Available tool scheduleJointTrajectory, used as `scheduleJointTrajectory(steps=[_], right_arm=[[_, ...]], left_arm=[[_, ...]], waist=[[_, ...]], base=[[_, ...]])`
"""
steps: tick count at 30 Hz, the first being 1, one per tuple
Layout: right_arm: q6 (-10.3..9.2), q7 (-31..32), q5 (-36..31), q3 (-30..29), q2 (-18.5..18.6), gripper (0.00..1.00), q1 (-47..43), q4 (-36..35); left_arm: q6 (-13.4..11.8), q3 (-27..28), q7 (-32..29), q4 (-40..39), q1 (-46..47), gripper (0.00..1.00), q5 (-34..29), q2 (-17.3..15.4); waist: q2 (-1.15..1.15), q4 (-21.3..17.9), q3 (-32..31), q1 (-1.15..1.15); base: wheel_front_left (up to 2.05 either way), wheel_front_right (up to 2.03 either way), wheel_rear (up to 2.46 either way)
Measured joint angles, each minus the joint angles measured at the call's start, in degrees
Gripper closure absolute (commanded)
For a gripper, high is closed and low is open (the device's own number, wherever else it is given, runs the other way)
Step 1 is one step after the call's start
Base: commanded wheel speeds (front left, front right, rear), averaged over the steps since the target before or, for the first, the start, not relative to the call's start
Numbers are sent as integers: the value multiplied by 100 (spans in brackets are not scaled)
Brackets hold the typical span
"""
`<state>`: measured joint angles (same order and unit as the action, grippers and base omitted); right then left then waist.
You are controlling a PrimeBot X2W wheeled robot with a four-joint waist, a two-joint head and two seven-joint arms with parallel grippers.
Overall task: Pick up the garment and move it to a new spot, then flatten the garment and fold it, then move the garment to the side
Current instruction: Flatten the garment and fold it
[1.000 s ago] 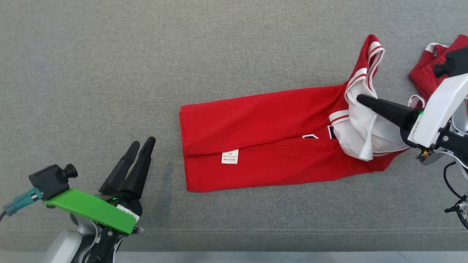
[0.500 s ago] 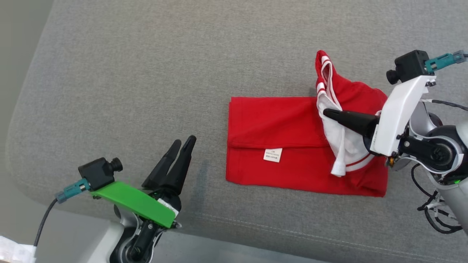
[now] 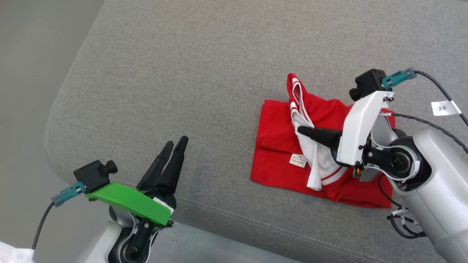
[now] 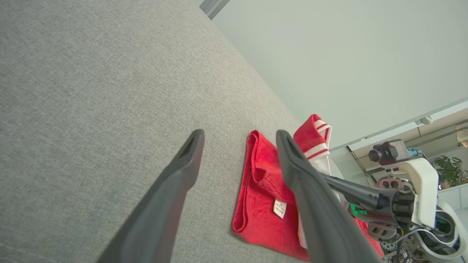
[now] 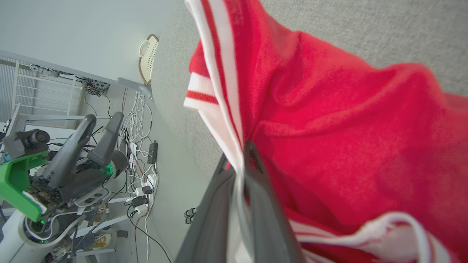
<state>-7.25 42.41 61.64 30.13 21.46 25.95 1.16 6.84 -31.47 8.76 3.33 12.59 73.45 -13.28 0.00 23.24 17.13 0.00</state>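
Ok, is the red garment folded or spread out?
Folded. The red garment lies doubled on the grey cushion, a layer edge running above its white label; the right gripper, shut, holds its striped end raised.

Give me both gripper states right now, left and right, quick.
Left gripper: open, holding nothing.
Right gripper: shut on the red garment, pinching its white-striped edge.

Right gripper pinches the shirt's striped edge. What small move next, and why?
Probably carry the right gripper slightly leftward and lower it: it is shut on the shirt at its raised striped edge, which does not yet lie flat on the folded part.
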Motion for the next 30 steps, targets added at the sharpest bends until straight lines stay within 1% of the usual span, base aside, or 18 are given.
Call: scheduleJointTrajectory(steps=[1, 2, 3, 4, 11, 14, 16, 20, 24, 27, 30], right_arm=[[0, -1, -43, -24, -26, 100, -1, 47], [0, -19, -94, -59, -60, 73, -1, 101], [0, -65, -144, -107, -111, 31, -1, 149], [0, -114, -179, -151, -169, 0, -1, 186], [0, -389, -197, -250, -777, 0, 49, 272], [0, -641, -182, -409, -1033, 0, 93, 274], [0, -823, -92, -573, -1223, 0, 93, 266], [0, -1073, 115, -724, -1556, 0, 91, 170], [0, -1329, 222, -857, -1700, 0, 21, -35], [0, -1552, 223, -1028, -1644, 0, -90, -180], [0, -1691, 66, -1106, -1447, 0, -277, -222]], left_arm=[[3, 0, 34, 10, 1, 0, 0, 0], [3, 0, 36, 22, 1, 0, 0, 0], [3, -1, 37, 34, 1, 0, 0, 1], [4, 1, 40, 46, 1, 0, 0, 1], [4, 55, 96, 126, 2, 0, -1, -93], [16, 155, 164, 137, 2, 0, -2, -179], [20, 211, 205, 136, 2, 0, -2, -233], [21, 301, 223, 127, -9, 0, -2, -342], [21, 361, 247, 55, -31, 0, -11, -475], [21, 398, 248, -48, -59, 0, -12, -571], [21, 443, 248, -144, -125, 0, -13, -635]], waist=[[0, 5, -11, 0], [0, 5, -19, 0], [0, 1, -22, 0], [0, -4, -26, 0], [0, -142, -72, 0], [0, -267, -107, 0], [0, -343, -130, 0], [0, -541, -186, 0], [0, -786, -247, 0], [0, -994, -290, 0], [0, -1219, -322, 0]], base=[[0, 0, 0], [0, 0, 0], [0, 0, 0], [0, 0, 0], [0, 0, 0], [0, 0, 0], [0, 0, 0], [0, 0, 0], [0, 0, 0], [0, 0, 0], [0, 0, 0]])
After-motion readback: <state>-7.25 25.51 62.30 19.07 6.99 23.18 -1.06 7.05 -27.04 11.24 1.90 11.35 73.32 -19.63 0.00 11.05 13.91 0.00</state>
